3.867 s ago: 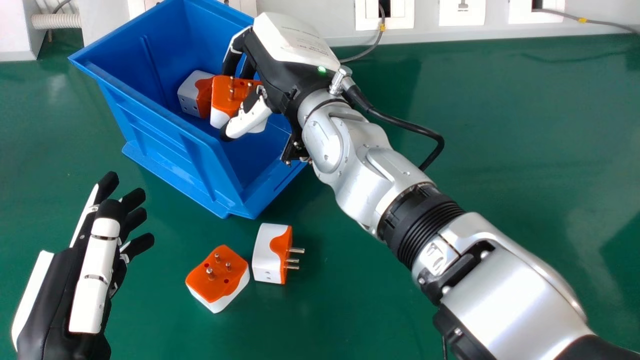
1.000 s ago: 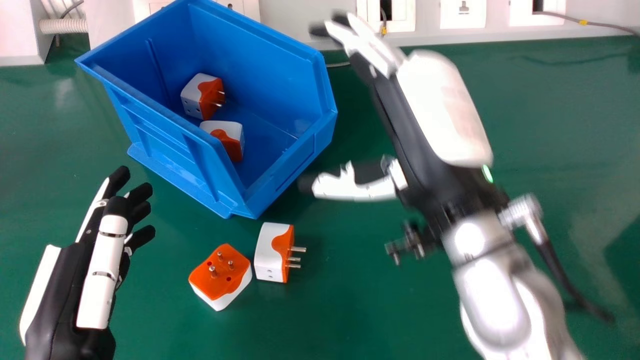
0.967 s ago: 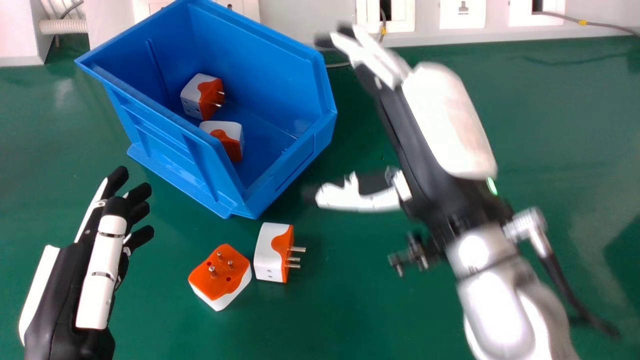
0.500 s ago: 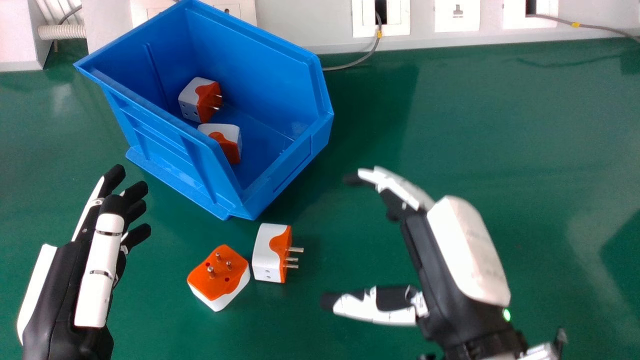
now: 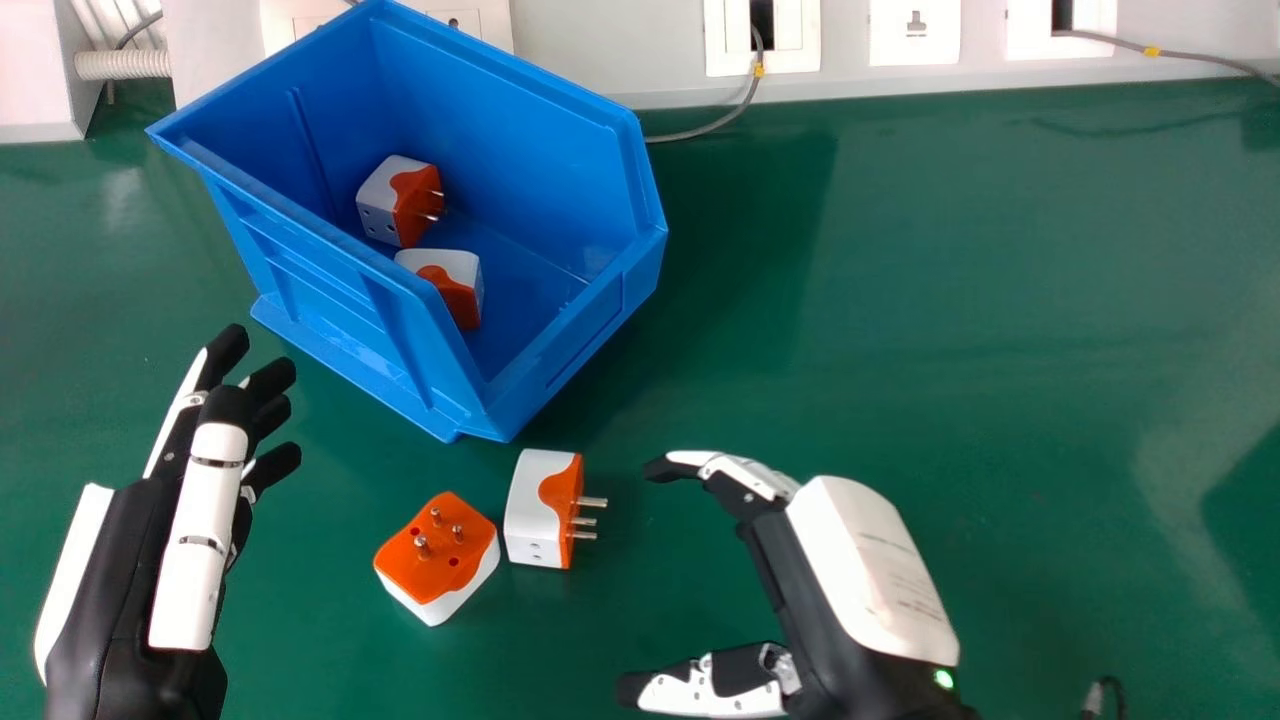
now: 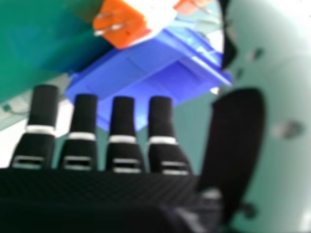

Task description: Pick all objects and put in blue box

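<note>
Green tabletop [image 5: 950, 300] ran back to a pale wall [image 5: 620, 60] with sockets [image 5: 915, 45], well past the fingers. Right hand [image 5: 860, 570] had pulled back from beside the blue box [image 5: 330, 290], fingers loosely open; left hand [image 5: 120, 570] open too. Left of the right fingertips: sideways adapter [image 5: 535, 505], pins toward them, then pins-up adapter [image 5: 436, 555]. Both orange/white, like the boxed adapters [image 5: 390, 200], beyond the fingers.
</note>
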Controlling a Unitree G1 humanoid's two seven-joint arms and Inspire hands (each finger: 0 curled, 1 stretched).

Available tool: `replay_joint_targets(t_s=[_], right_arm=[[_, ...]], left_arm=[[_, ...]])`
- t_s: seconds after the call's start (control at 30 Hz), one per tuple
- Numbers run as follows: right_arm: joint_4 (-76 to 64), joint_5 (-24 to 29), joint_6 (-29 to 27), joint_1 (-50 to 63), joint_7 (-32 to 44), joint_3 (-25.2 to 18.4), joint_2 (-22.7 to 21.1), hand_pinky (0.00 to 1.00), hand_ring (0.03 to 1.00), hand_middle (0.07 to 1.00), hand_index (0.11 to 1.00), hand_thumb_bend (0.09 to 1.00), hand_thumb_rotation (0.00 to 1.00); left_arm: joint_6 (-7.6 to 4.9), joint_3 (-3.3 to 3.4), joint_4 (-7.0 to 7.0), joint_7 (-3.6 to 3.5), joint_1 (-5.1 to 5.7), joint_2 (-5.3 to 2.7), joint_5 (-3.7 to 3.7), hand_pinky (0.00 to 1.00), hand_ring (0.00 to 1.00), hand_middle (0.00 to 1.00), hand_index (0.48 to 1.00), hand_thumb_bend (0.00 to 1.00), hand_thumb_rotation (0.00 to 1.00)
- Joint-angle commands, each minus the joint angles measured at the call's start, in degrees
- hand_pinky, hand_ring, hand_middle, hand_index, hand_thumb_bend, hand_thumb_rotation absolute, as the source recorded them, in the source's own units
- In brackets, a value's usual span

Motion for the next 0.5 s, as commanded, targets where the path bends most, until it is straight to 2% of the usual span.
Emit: replay_joint_targets(t_s=[0.0, 0.2, 0.47], right_arm=[[1.16, -0.45, 0.45, -1.70, -0.50, 0.13, 1.16, 0.65, 0.776, 0.792, 0.741, 0.651, 0.07], [5.75, -1.08, 1.53, -4.99, -0.92, 0.48, 2.76, 0.65, 0.775, 0.791, 0.740, 0.653, 0.07], [8.27, -1.70, 3.73, -8.24, -0.32, 0.43, 3.38, 0.68, 0.790, 0.813, 0.756, 0.654, 0.07]], left_arm=[[-0.90, 0.50, -0.21, -0.31, -0.43, 0.71, -0.28, 0.90, 0.94, 0.92, 0.962, 0.40, 1.00], [-1.31, 0.68, 0.45, -0.58, -0.95, 0.99, -0.08, 0.90, 0.94, 0.92, 0.964, 0.41, 1.00], [-1.46, 0.70, 0.82, -0.84, -1.31, 0.82, -0.10, 0.90, 0.94, 0.93, 0.965, 0.40, 1.00]])
